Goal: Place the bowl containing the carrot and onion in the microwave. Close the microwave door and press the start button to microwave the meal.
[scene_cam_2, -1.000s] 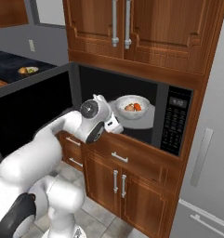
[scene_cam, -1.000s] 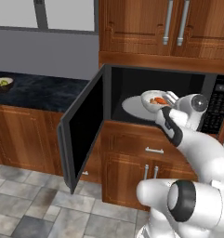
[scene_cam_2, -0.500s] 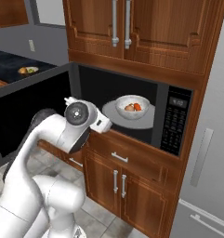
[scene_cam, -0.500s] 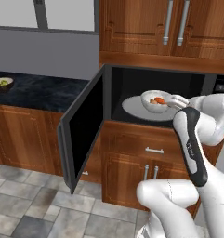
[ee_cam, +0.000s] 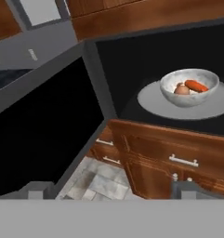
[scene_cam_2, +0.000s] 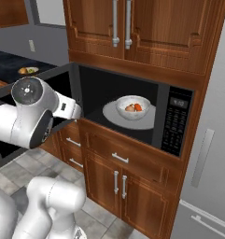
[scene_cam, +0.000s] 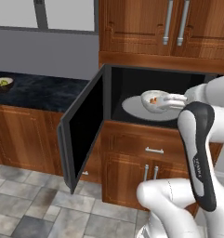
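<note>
The bowl [ee_cam: 189, 93] is being left inside the microwave [scene_cam_2: 132, 109], its door [scene_cam: 83, 128] hanging open. The gripper [ee_cam: 111, 188] is being held wide, empty. The door could be missed if swung at carelessly.

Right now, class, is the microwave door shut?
No: the microwave door swings wide open to the left, leaving the bowl exposed on the turntable inside.

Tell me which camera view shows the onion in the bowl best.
The hand view: the onion lies unobstructed beside the carrot in the bowl. The right base view shows it smaller; in the left base view the bowl's rim and the arm largely hide it.
</note>
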Available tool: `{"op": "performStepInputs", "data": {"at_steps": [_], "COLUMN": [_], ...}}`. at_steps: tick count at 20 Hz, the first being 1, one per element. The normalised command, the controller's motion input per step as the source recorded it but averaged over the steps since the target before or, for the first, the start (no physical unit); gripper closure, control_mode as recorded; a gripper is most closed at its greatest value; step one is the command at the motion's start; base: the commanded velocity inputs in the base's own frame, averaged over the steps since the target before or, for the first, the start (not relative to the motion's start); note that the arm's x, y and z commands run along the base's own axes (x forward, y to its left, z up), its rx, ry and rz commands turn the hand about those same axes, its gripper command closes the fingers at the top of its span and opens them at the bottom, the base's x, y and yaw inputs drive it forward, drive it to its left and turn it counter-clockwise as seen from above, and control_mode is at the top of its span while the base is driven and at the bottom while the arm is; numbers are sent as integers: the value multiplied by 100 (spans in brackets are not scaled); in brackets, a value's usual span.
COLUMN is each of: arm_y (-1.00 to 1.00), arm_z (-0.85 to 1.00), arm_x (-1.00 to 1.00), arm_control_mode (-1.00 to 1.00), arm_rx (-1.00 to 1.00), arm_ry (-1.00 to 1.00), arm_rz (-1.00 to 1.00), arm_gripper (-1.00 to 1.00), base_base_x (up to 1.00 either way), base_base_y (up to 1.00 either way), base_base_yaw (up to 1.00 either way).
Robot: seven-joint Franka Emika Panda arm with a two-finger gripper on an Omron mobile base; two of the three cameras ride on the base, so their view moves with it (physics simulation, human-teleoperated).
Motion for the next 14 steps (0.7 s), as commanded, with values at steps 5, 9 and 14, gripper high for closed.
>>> {"op": "performStepInputs", "data": {"at_steps": [5, 9, 14], "arm_y": [55, 58, 72], "arm_z": [23, 7, 38], "arm_x": [-67, -45, -5], "arm_control_mode": [-100, -100, -100], "arm_rx": [-19, -17, -13], "arm_ry": [-13, -22, -3], "arm_rz": [23, 23, 16], "arm_gripper": [-100, -100, -100], "base_base_x": [0, 0, 0], "base_base_y": [0, 0, 0], "base_base_yaw": [0, 0, 0]}}
